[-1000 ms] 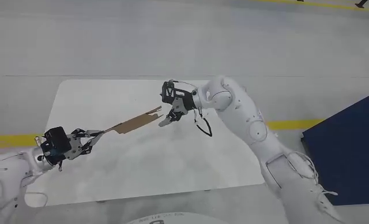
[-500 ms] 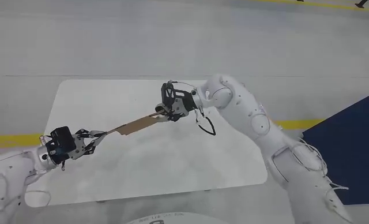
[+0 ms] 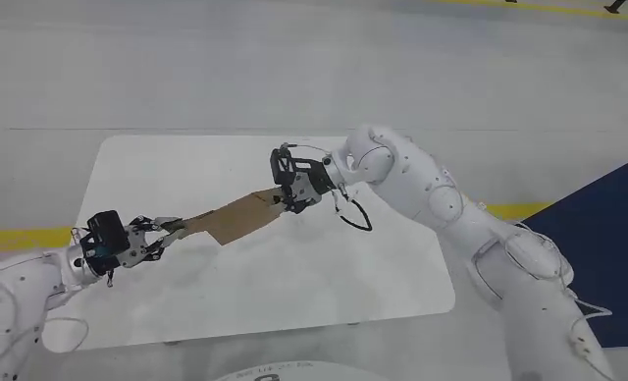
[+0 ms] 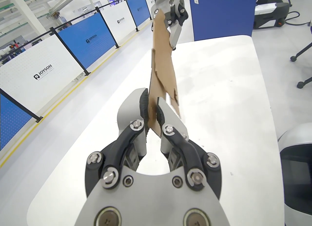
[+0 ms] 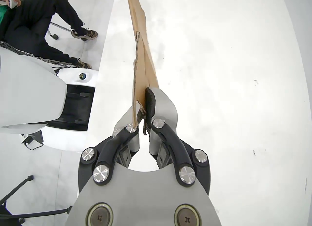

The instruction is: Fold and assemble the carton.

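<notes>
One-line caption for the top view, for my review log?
Flattened carton held over the table, the left gripper and the right gripper each clamped on an opposite end.

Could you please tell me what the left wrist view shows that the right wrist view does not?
The left wrist view offers a close look at the left claw clamped on one end of the carton, plus blue and white barrier panels along the floor. The right wrist view offers instead the right claw up close on the opposite end, and dark specks on the table. Both show the flat brown carton stretched between the two claws above the white table.
</notes>
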Action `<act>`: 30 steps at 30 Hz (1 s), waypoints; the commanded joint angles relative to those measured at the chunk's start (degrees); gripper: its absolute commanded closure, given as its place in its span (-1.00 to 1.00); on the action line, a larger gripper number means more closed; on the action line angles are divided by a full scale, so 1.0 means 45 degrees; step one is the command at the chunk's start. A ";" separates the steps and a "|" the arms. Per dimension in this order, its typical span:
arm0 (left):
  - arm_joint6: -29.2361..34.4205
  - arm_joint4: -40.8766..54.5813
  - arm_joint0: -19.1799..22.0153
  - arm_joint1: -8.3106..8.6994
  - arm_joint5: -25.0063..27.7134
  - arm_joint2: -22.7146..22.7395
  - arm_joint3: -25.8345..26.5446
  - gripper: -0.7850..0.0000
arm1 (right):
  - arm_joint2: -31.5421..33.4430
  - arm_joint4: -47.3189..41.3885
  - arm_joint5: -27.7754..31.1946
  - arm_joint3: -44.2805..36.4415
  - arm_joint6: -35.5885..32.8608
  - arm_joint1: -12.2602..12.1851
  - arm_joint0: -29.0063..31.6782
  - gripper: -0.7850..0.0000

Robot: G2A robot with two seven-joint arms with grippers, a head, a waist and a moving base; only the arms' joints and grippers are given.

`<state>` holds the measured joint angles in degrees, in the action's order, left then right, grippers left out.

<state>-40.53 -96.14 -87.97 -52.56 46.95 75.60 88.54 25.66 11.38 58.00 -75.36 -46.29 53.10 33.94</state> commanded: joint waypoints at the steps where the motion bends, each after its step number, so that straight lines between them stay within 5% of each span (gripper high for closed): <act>1: -0.0141 0.0164 0.0015 0.0011 -0.0013 0.0050 -0.0107 -1.00 | -0.0140 -0.0432 0.0000 0.0042 0.0001 -0.0082 -0.0136 1.00; 13: -0.2877 0.1226 -0.0411 0.0192 0.0857 0.0693 -0.1340 -1.00 | 0.0548 -0.4723 0.0000 0.0037 0.0001 -0.0776 0.0029 1.00; 27: -0.2430 0.1200 -0.0383 0.0147 0.0763 0.0142 -0.1280 -1.00 | 0.0968 -0.5181 0.0000 -0.0214 0.0553 -0.0877 0.0372 1.00; 30: -0.1520 0.3410 -0.0174 0.0041 0.2215 -0.0728 -0.0886 -1.00 | 0.1191 -0.6908 0.0000 -0.0557 0.0771 -0.0848 0.0542 1.00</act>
<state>-51.14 -86.44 -89.53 -52.22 53.12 74.23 83.94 30.51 -15.21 57.99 -77.98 -43.12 49.25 36.25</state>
